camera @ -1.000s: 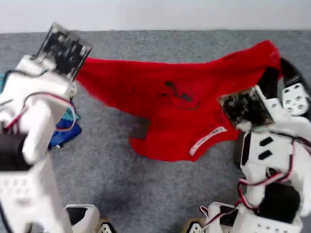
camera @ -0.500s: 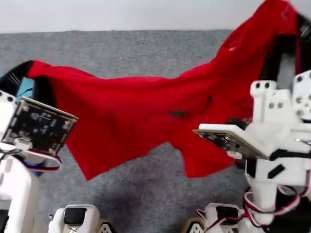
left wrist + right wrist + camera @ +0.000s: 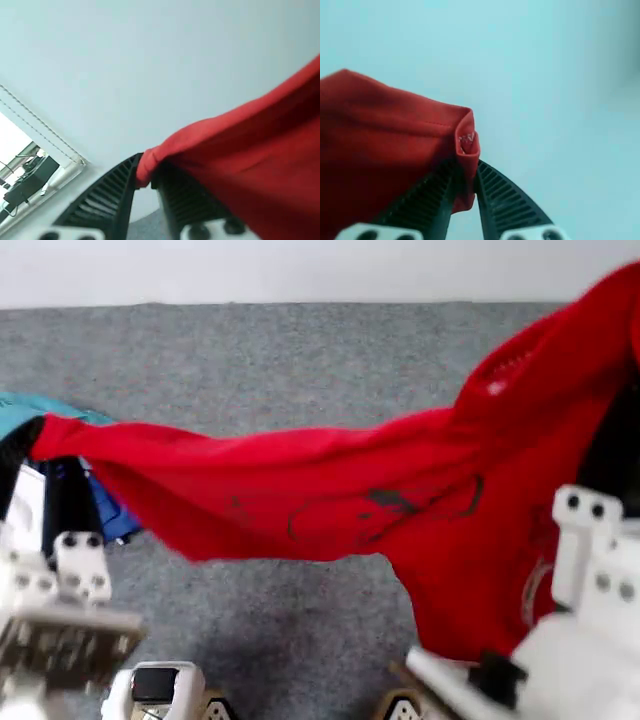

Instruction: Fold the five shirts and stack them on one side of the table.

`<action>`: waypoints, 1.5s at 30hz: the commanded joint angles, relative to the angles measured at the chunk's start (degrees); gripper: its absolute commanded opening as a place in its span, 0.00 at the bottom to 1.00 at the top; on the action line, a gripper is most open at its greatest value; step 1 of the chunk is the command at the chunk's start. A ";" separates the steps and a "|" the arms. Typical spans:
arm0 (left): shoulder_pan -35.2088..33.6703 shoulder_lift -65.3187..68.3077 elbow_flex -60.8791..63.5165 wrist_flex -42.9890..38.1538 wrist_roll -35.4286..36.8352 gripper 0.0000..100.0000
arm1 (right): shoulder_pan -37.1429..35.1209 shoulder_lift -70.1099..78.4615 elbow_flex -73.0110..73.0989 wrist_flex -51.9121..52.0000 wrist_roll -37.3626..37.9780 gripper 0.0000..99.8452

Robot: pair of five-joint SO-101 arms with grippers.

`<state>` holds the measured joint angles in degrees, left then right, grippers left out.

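Note:
A red shirt (image 3: 350, 505) hangs stretched in the air above the grey table (image 3: 300, 360), held at both ends. My left gripper (image 3: 145, 172) is shut on one bunched corner of the red shirt (image 3: 240, 155), at the left of the high view (image 3: 40, 445). My right gripper (image 3: 465, 160) is shut on the other corner of the red shirt (image 3: 380, 140), raised high at the right of the high view. The right end of the shirt sits higher than the left, and a dark print shows on the fabric.
Blue and teal clothing (image 3: 100, 510) lies at the table's left edge, partly behind the left arm (image 3: 60, 580). The right arm's white body (image 3: 570, 640) stands at the lower right. A pale wall (image 3: 300, 270) runs behind the table.
Both arms have lifted and pulled apart, raising the red shirt off the table and stretching it. The right end rose higher, and the left arm drew back toward the near left.

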<state>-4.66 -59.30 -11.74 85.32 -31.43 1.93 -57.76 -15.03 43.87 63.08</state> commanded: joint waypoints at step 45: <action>-0.79 56.62 24.75 -53.63 -3.08 0.01 | -4.18 48.75 49.49 -73.01 9.58 0.01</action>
<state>-5.27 -6.90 21.41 33.19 -33.98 -2.29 -10.20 35.43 -23.65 70.46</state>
